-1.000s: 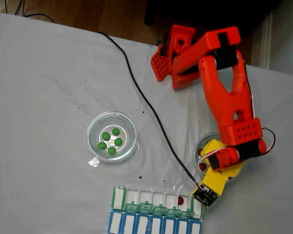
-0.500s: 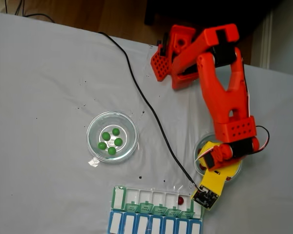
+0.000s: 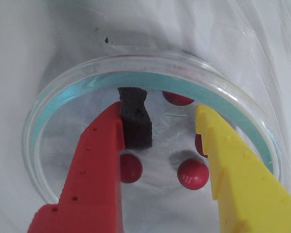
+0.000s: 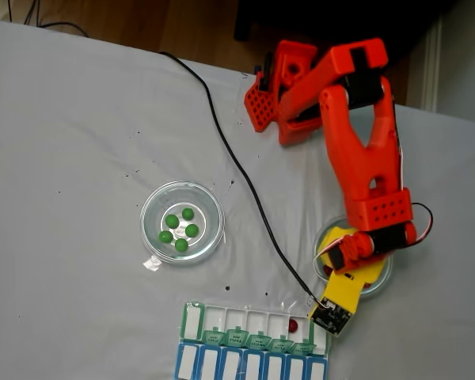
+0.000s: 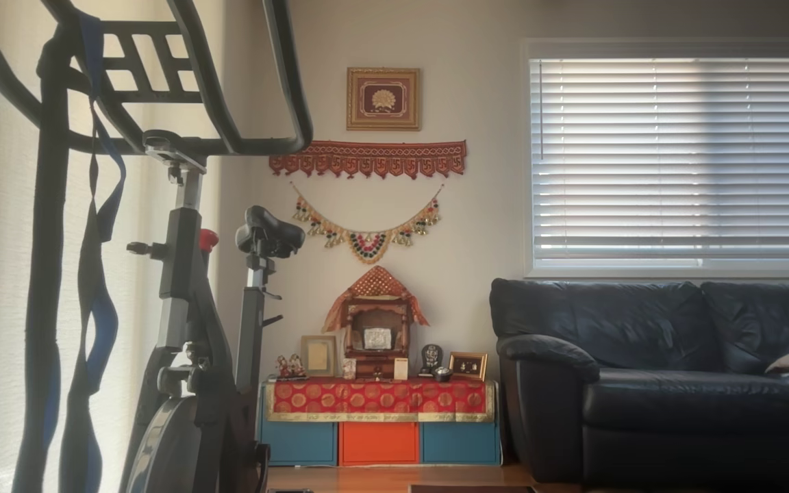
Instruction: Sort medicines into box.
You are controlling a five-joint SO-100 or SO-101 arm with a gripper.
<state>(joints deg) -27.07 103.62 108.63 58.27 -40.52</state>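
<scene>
1. The gripper, seen in the wrist view, hangs inside the clear glass dish with its fingers wide apart and nothing between them: a red finger carrying a dark foam pad, and a yellow finger.
2. Nearest the gripper, one red pill lies on the dish floor in the gap between the fingers, closer to the yellow one; this appears the best target. Judgement: centre the gap over it before closing, so the round bead does not squirt sideways.
3. A second red pill lies just beside the red finger, partly tucked under it; a third is half hidden by the yellow finger. Closing risks nudging either.
4. A fourth red pill lies beyond the gripper, near the dish's far rim.
5. In the fixed view, the pill organizer lies on the worktop, near the gripper and to its lower left; one red pill already sits in a white compartment.
6. Farthest from the gripper, well apart to the left, a second dish holds five green pills.
</scene>
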